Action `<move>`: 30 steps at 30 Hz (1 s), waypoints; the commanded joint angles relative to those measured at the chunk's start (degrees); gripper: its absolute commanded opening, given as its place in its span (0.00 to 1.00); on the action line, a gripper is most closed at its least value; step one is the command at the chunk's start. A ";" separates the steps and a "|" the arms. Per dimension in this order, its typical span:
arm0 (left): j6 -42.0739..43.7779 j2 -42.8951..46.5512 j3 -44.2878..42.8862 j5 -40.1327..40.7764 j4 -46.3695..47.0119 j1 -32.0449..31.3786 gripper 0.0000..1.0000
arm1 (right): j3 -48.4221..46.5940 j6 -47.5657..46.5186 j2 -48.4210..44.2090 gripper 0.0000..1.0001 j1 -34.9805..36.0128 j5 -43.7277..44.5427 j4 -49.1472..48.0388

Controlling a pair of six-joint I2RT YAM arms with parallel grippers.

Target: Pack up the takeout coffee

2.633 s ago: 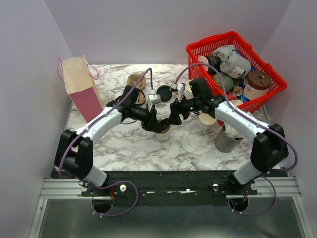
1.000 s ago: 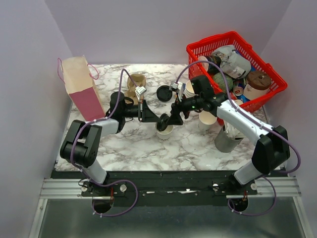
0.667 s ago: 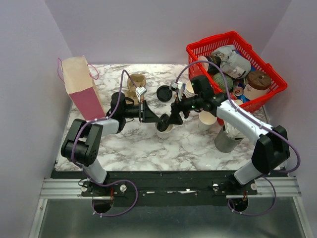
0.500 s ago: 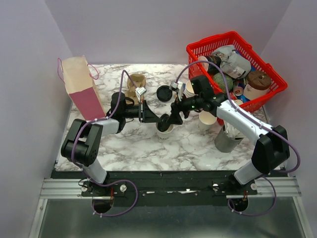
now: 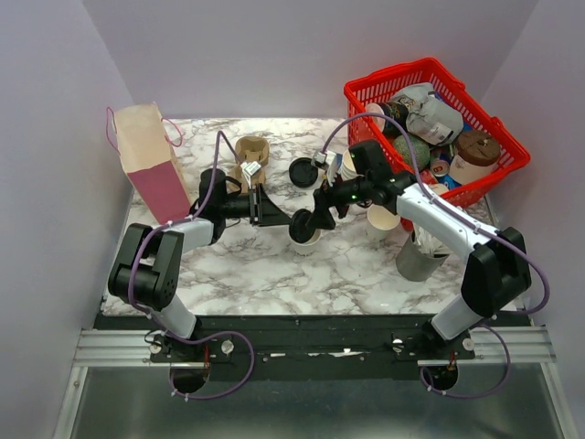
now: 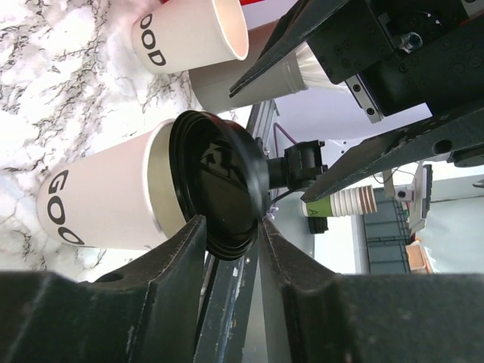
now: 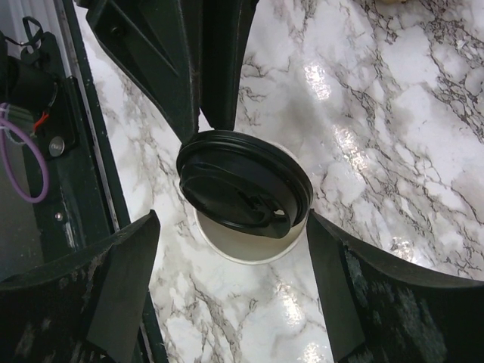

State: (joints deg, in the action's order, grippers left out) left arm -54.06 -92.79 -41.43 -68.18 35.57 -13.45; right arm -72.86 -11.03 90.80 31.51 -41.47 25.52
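Note:
The takeout coffee cup (image 5: 307, 238) stands upright at mid-table, white with a cream inside (image 7: 249, 243). Its round black lid (image 7: 243, 181) lies tilted over the mouth, leaving the near part of the rim uncovered. My left gripper (image 5: 291, 219) reaches in from the left and is shut on the lid's edge. In the left wrist view the lid (image 6: 218, 183) is pinched between the left gripper (image 6: 231, 224) fingers against the cup (image 6: 106, 203). My right gripper (image 5: 320, 216) hovers above the cup, and in the right wrist view it (image 7: 231, 221) is open wide and empty.
A pink paper bag (image 5: 146, 163) stands at the far left. A red basket (image 5: 366, 84) of cups and bottles is at the far right. A brown cup holder (image 5: 249, 151), a spare black lid (image 5: 302, 171), lidless white cups (image 5: 384, 219) and a grey cup (image 5: 419, 258) stand around.
The left wrist has shifted slightly to the left and turned while still holding the lid at the cup's mouth. The right gripper has barely moved.

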 commanded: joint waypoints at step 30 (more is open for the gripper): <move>8.80 -1.78 -4.27 4.11 -8.59 0.27 0.48 | -0.79 2.24 4.21 0.87 -0.13 4.21 -1.96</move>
State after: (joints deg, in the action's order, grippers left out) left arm -46.59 -93.54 -44.34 -65.32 27.07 -13.45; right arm -72.86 -9.89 93.95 31.51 -35.64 25.08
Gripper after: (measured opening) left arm 0.480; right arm 0.872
